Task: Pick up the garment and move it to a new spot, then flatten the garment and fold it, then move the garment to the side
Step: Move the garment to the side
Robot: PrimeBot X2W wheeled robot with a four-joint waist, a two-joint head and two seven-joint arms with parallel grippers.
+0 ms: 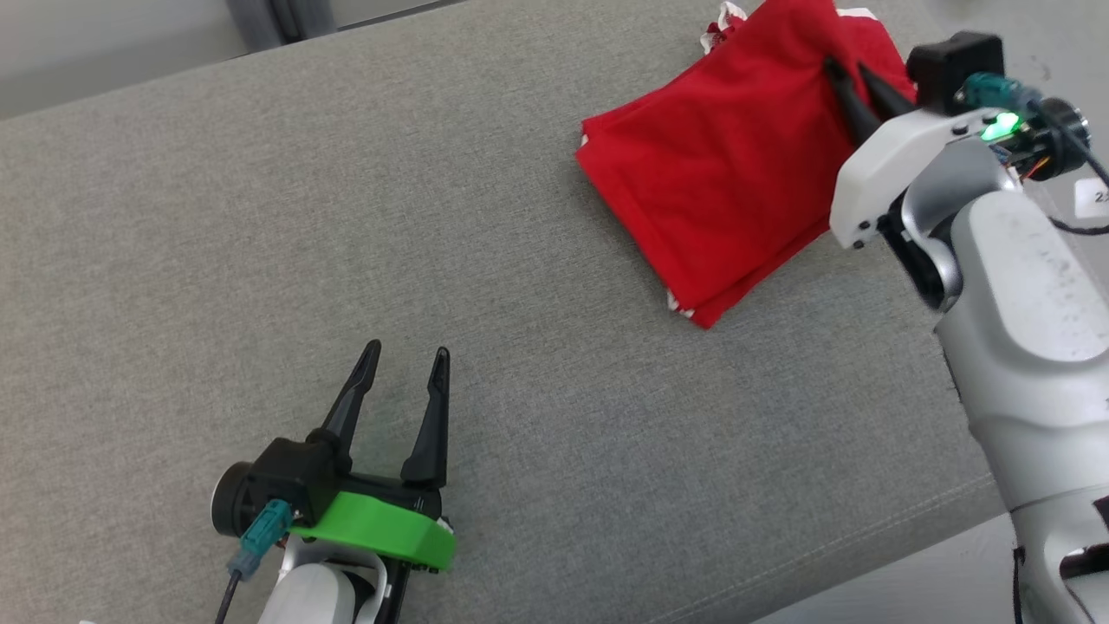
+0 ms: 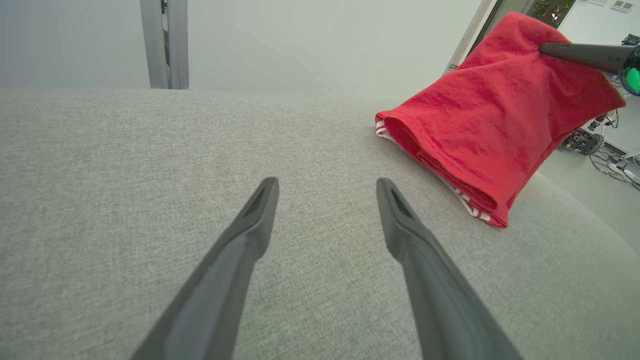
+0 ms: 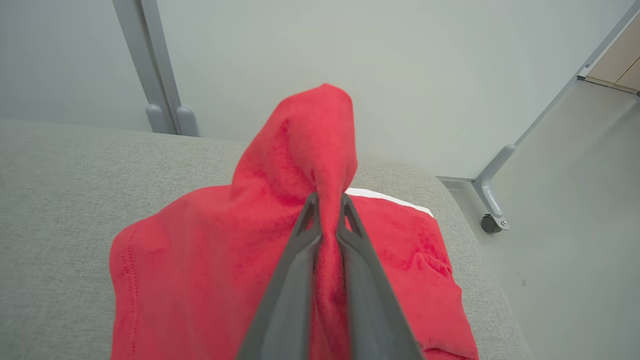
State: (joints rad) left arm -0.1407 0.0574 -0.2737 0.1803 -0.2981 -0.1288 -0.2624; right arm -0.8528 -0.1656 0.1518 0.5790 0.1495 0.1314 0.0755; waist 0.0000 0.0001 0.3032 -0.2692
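Note:
The garment [image 1: 728, 173], a folded bright red T-shirt with white, red-striped bits at its edges, lies at the far right of the grey cushion. My right gripper [image 1: 847, 69] is shut on a pinched ridge of its top layer, lifting that fold [image 3: 310, 145] above the rest. The lifted side stands up in the left wrist view, garment [image 2: 490, 125], with striped sleeve fabric peeking from under its near edge. My left gripper [image 1: 407, 351] hovers open over bare cushion at the lower left, well apart from the shirt, nothing between its fingers [image 2: 260, 210].
The grey upholstered surface [image 1: 346, 217] spreads wide to the left of the shirt. Its right edge drops off close beside the garment, with floor, a wheeled frame leg [image 3: 492, 200] and cables [image 2: 610, 160] beyond. A pale wall stands behind.

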